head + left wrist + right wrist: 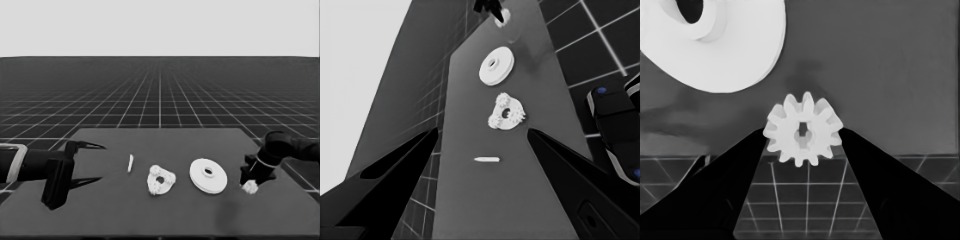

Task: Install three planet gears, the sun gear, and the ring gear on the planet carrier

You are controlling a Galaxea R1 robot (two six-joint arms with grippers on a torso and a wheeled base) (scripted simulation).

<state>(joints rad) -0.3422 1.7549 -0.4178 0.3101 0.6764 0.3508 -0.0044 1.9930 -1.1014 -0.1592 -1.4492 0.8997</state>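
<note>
My right gripper (250, 183) is at the table's right end, shut on a small toothed gear (249, 187). In the right wrist view the gear (803, 129) sits between the two fingertips, both touching its teeth. The larger round part (208, 175) lies just left of it, flat on the table. The smaller round part (161, 180) lies mid-table with three small gears (519, 114) on it around its hole. My left gripper (102, 162) waits open over the table's left end with nothing between its fingers.
A thin white piece (130, 163) lies between the left gripper and the smaller round part. The table's right edge (280, 172) runs close behind the right gripper. Dark machinery with blue lights (615, 130) shows past the table's edge in the left wrist view.
</note>
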